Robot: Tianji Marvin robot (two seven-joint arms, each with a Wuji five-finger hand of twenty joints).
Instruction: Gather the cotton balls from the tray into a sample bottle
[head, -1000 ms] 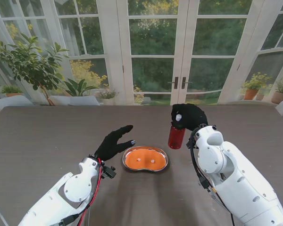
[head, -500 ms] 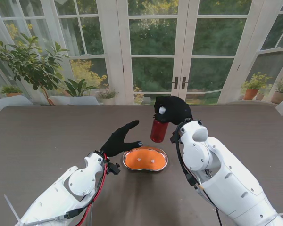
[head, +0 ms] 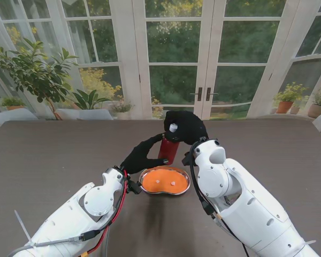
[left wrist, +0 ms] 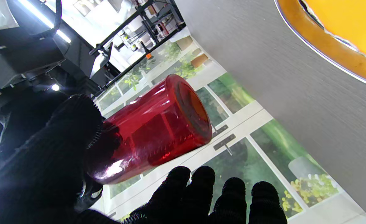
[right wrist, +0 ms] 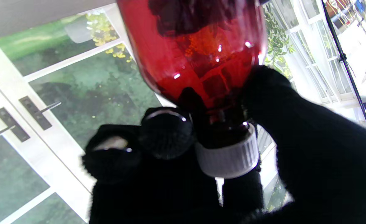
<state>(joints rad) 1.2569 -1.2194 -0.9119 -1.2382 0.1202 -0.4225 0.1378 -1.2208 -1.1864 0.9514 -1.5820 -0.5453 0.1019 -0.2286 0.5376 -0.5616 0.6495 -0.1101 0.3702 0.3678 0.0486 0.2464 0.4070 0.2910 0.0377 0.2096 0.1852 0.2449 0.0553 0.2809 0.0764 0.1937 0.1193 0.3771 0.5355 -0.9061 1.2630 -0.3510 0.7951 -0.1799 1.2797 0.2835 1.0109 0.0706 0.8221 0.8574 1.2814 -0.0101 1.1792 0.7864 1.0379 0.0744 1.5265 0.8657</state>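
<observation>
On the desk (head: 53, 155), well in from its edges, sits the orange tray (head: 165, 181) with two cotton balls (head: 157, 181). My right robot hand (head: 186, 126) grasps the red bottle (head: 168, 149) by its white-capped neck, lifted off the desk just beyond the tray's far rim. My left robot hand (head: 143, 156) reaches beside the bottle, fingers (left wrist: 232, 199) spread, grasping nothing.

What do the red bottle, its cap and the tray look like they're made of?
Red bottle: translucent glossy plastic or glass; window shows through, sharp highlights. Cap: white, ribbed, matte, probably plastic. Tray: shiny metal-looking rim, orange lining inside; material of the lining unclear.
</observation>
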